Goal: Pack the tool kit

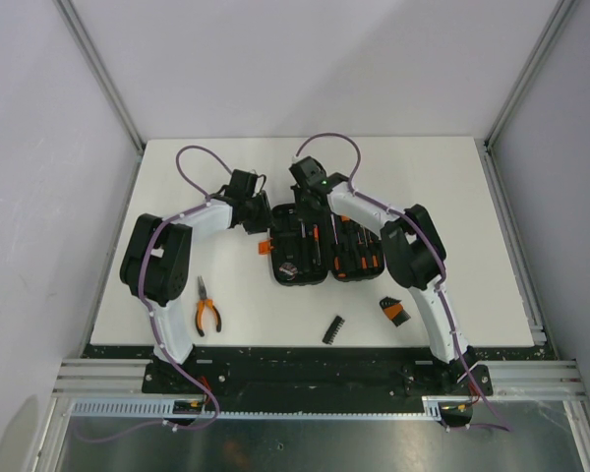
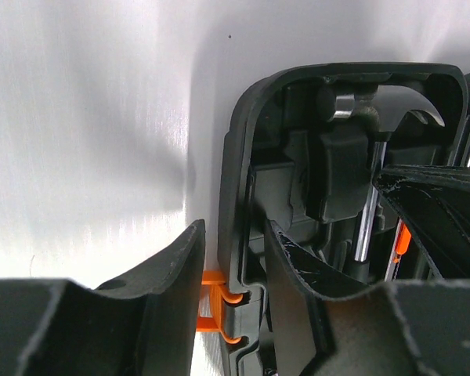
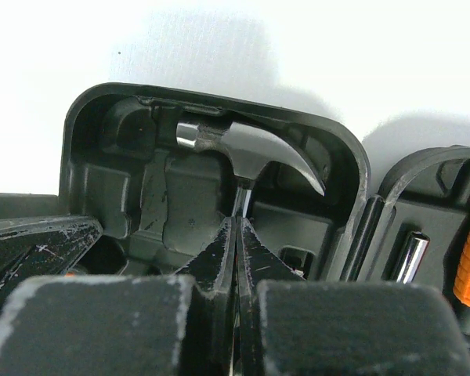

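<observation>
Case (image 1: pixel 305 280) lies open, both halves flat, mid table (image 1: pixel 452 197), between the two arms. Left half: moulded slots, hammer (image 3: pixel 243 153) seated with its head at the far end, claw curving toward the hinge side. A round dark piece sits in the near corner of that half, too small to name. Right half: row of screwdrivers (image 1: pixel 359 258) with orange handles, lying in their slots. Orange latch (image 2: pixel 213 301) sticks out from the left wall of the case.

Left tool (image 2: pixel 235 235): parted, straddling the left wall of the case just by the latch. One finger is outside the wall and one inside the half. A thin gap shows on each side of the wall, so it is released, not pinching.

Right tool (image 3: pixel 235 227): clenched, fingers pressed flat together with nothing seen between them. Its tips sit over the hammer's shaft right below the head, inside the left half. Contact with the shaft can't be told.

Loose on the table, outside the case:
- pliers (image 1: pixel 207 313), orange grips, near the left arm's base, well apart from the case
- black ridged strip (image 1: pixel 333 329), in front of the case
- small black-and-orange piece (image 1: pixel 394 311), just beside the right arm, near the case's right front corner
</observation>
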You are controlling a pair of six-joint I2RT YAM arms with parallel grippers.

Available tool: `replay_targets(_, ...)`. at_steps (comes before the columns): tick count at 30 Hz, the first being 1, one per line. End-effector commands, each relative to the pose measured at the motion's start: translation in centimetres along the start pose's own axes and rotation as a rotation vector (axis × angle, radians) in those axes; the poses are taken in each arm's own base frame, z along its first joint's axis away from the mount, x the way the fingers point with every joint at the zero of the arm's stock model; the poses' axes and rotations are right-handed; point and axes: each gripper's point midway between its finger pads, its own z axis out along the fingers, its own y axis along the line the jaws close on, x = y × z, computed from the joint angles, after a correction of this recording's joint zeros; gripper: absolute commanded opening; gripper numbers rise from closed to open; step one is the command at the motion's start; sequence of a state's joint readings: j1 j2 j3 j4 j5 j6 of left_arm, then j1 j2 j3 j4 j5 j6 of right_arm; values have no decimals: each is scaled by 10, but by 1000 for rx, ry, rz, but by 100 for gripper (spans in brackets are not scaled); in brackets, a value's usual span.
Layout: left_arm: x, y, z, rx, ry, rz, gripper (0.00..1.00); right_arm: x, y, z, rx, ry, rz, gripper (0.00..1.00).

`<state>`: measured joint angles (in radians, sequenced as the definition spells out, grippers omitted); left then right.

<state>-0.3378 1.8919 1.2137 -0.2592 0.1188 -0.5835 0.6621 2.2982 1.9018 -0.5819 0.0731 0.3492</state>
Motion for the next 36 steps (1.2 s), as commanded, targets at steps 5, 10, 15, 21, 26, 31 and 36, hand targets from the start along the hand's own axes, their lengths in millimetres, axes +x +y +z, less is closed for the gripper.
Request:
replay_targets(5,-3,-5,-3,28,1,11,41,121,-25,34,146,331,-56,0)
replay_targets(10,-18,-11,-19,32,-60,22,44,47,-22,8,136,142,-14,0)
replay_targets(15,-56,-22,-57,38,-202,41,53,-46,-15,-41,48,-94,59,7)
replay_targets(21,-82,-25,-112,27,-333,62,79,-103,-9,-96,-39,-236,82,29)
replay_targets(26,-52,22,-144,-133,-367,41,88,-94,-7,-125,-77,-256,78,48)
replay_targets(31,-4,76,-164,-321,-307,-5,97,-68,-15,-141,-99,-244,107,57)
replay_targets(36,36,113,-177,-442,-247,-101,99,-43,-30,-134,-95,-182,140,58)
